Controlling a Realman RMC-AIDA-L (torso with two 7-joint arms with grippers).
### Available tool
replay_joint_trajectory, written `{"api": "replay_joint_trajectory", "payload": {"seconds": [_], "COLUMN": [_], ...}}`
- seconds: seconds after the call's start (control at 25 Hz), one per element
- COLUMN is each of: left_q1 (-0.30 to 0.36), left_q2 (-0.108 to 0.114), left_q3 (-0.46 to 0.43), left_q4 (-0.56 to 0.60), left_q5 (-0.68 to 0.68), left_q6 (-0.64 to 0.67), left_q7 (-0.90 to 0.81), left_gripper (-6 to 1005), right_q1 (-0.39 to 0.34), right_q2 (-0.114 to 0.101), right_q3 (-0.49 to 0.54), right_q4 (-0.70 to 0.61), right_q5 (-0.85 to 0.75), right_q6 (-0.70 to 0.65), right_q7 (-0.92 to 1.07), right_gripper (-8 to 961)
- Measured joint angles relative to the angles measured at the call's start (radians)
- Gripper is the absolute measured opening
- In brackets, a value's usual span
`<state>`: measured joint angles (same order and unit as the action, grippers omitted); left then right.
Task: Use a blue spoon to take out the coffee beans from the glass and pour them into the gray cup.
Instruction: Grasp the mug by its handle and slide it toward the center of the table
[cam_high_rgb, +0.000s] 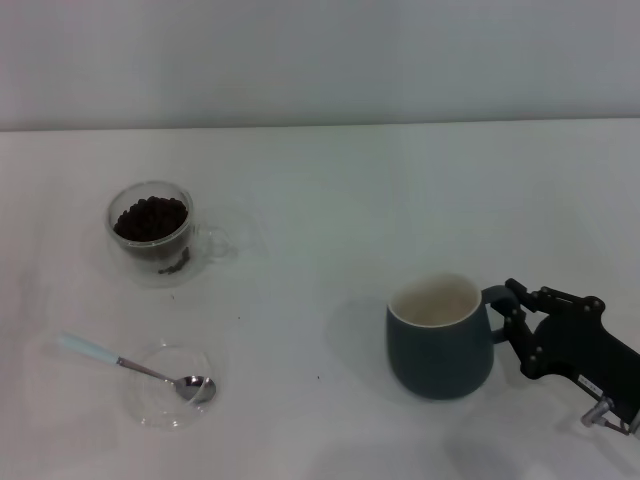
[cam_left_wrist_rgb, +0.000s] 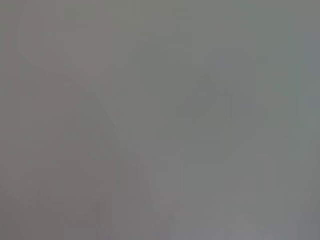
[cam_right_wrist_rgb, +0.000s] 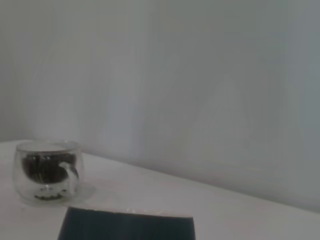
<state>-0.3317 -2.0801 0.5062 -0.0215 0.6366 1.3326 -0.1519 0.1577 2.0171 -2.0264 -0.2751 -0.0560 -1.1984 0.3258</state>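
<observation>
The glass stands at the back left, filled with coffee beans. It also shows in the right wrist view. The blue spoon lies at the front left with its metal bowl inside a shallow clear dish and its pale handle pointing left. The gray cup stands at the front right, its cream inside empty; its rim shows in the right wrist view. My right gripper is at the cup's handle, on the cup's right side. My left gripper is out of view; its wrist view shows only blank grey.
A shallow clear glass dish under the spoon's bowl sits at the front left. A few loose specks lie on the white table. A pale wall stands behind the table's far edge.
</observation>
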Motion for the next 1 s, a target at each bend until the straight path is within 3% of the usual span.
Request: {"api": "replay_joint_trajectory", "payload": {"seconds": [1.0], "left_q1": [-0.003], "left_q2": [0.000], "left_q3": [0.000], "left_q4": [0.000], "left_q5": [-0.015], "left_q6": [0.002], "left_q7": [0.000], "left_gripper": [891], "right_q1": [0.062], "right_q2": [0.007], "right_q3": [-0.110], "right_q4": [-0.076], "right_q5": [0.007], "right_q6": [0.005], "right_q7": [-0.006], "right_gripper": [148]}}
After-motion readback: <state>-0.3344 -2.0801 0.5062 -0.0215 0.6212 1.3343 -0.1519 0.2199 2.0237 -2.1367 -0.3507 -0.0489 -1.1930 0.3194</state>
